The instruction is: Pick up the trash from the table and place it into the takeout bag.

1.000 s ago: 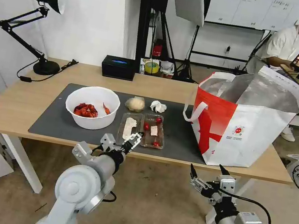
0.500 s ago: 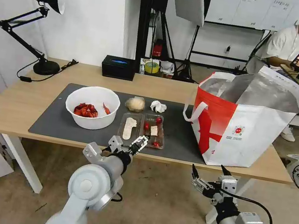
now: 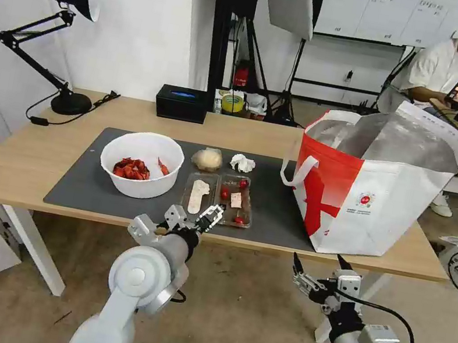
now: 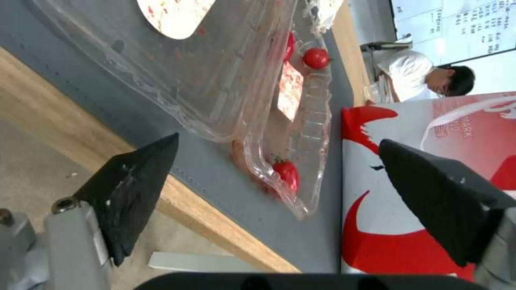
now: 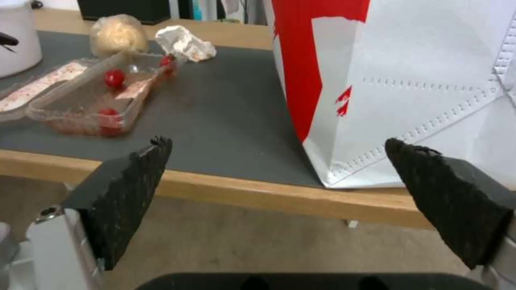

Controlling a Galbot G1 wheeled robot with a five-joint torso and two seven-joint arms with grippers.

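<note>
Nothing looks bagged yet — all four pieces of trash lie on the counter [image 3: 18, 158]. The left gripper [image 3: 210, 217] hangs spread open and empty at the near edge of the clear tray [image 3: 218, 197]; just beyond it sit the white bowl [image 3: 140, 163] of red shells, the plastic-wrapped ball [image 3: 207, 159] and the tissue wad [image 3: 242, 163]. The right gripper [image 3: 315, 269], also wide open, waits just off the counter edge, in front of the takeout bag [image 3: 374, 188]. The bag's round logo [image 3: 364, 200] and lettering stay unreadable — as does the tray's label
</note>
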